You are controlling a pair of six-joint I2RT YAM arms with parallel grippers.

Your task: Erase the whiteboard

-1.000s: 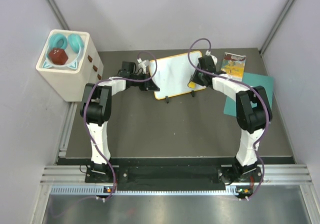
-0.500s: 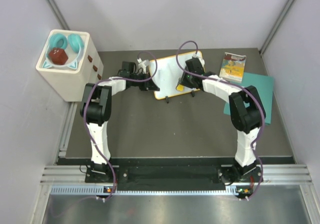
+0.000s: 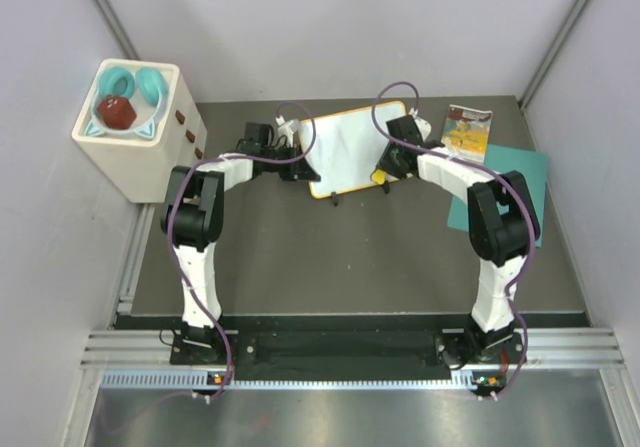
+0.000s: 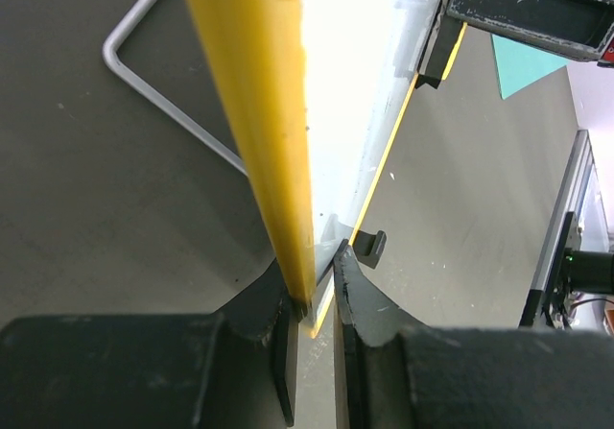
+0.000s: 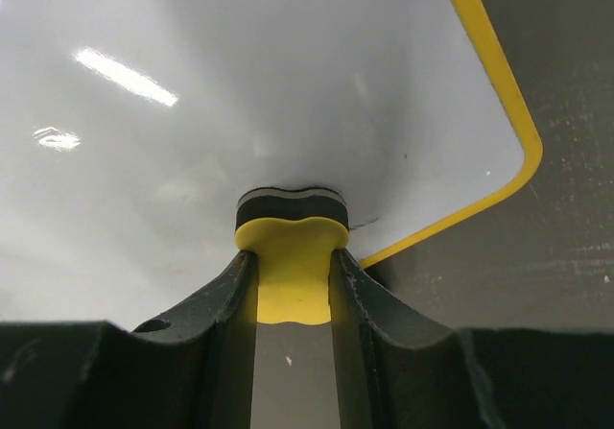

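Both grippers are meeting the whiteboard point(image 3: 345, 152) at the table's point(image 3: 300, 257) far middle: the left gripper point(image 4: 312, 274) is pinching its yellow rim, and the right gripper point(image 3: 390, 167) is pressing a clamped yellow eraser point(image 5: 291, 280) near its corner.

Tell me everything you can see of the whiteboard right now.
The whiteboard is a small glossy white panel with a yellow rim, rounded corners and black feet. A short dark pen mark shows on its face. It appears tilted up at the far middle of the table. The left tool is shut on its left edge; the right tool presses a yellow eraser against its face near a corner.
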